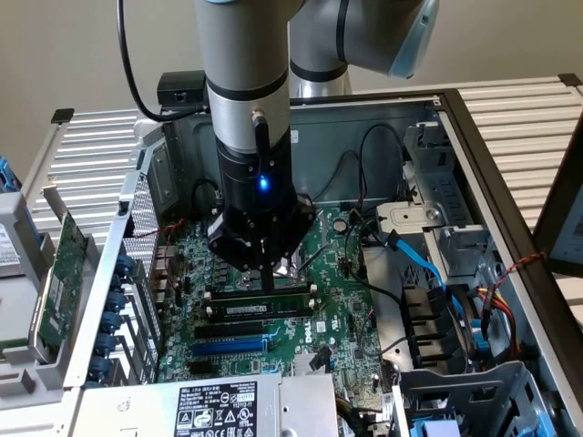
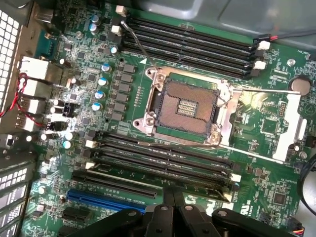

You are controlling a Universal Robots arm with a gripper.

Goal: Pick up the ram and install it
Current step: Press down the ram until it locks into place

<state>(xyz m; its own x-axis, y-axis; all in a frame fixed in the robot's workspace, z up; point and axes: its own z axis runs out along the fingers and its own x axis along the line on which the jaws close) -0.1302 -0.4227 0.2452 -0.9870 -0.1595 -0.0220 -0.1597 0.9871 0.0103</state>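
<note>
The ram point(image 1: 260, 309) is a thin green stick with a small white label. It stands on edge in one of the black memory slots on the motherboard point(image 1: 337, 319), inside the open computer case. My gripper point(image 1: 271, 284) points straight down over the middle of the stick. Its fingers are shut together and the tips are at the stick's upper edge. In the wrist view the shut gripper point(image 2: 173, 193) sits right at the nearest slot, where the ram point(image 2: 217, 191) shows its green end beside a white clip. The stick's middle is hidden behind the fingers.
An open CPU socket point(image 2: 190, 106) with a metal frame lies between two banks of memory slots. A blue card slot point(image 1: 232, 346) runs beside the ram. Blue cables point(image 1: 428, 264) and drive bays crowd the exterior view's right. A green expansion card point(image 1: 59, 273) leans outside the case on the left.
</note>
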